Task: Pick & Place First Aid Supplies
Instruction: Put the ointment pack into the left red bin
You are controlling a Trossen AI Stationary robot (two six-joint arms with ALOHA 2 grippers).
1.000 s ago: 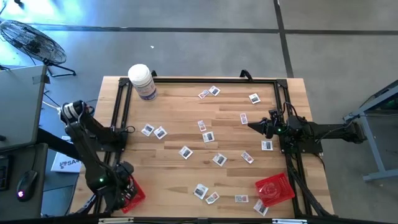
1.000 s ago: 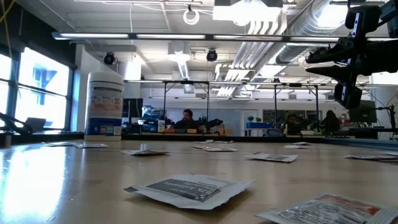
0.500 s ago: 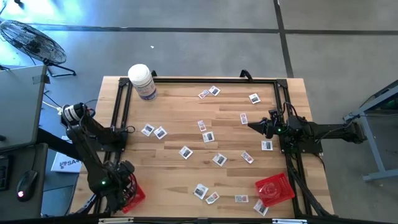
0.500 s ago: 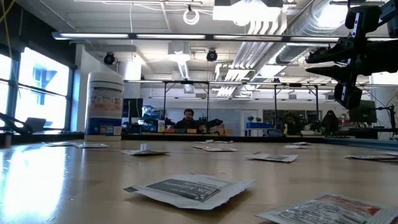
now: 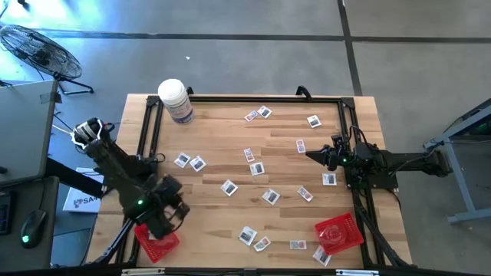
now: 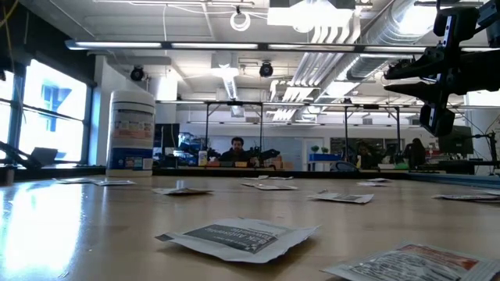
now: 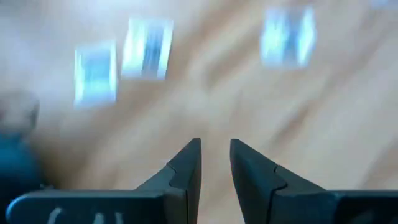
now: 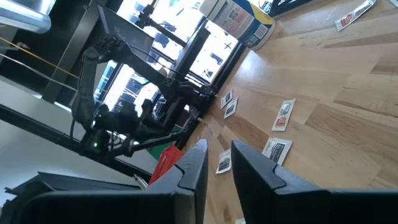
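Note:
Several small white first aid packets [image 5: 251, 168] lie flat and scattered over the wooden table; two of them [image 6: 238, 236] lie close in the low view. My left gripper [image 5: 178, 207] hovers open above bare wood beside the near-left red tray [image 5: 156, 241]; in its wrist view the gripper [image 7: 216, 149] has nothing between its fingers, with blurred packets [image 7: 148, 48] beyond. My right gripper [image 5: 310, 155] waits open at the table's right side, raised and level, as its own wrist view [image 8: 216, 151] and the low view [image 6: 388, 75] show.
A large white bottle [image 5: 175, 100] stands at the far left corner. A second red tray [image 5: 338, 232] sits at the near right. A black frame [image 5: 245, 98] runs along the table's edges. People sit in the room beyond the table.
My left gripper has swung from above the near-left red tray toward the table's middle, rising a little and turning about. The tray, half hidden under it before, now shows more. My right arm has kept still.

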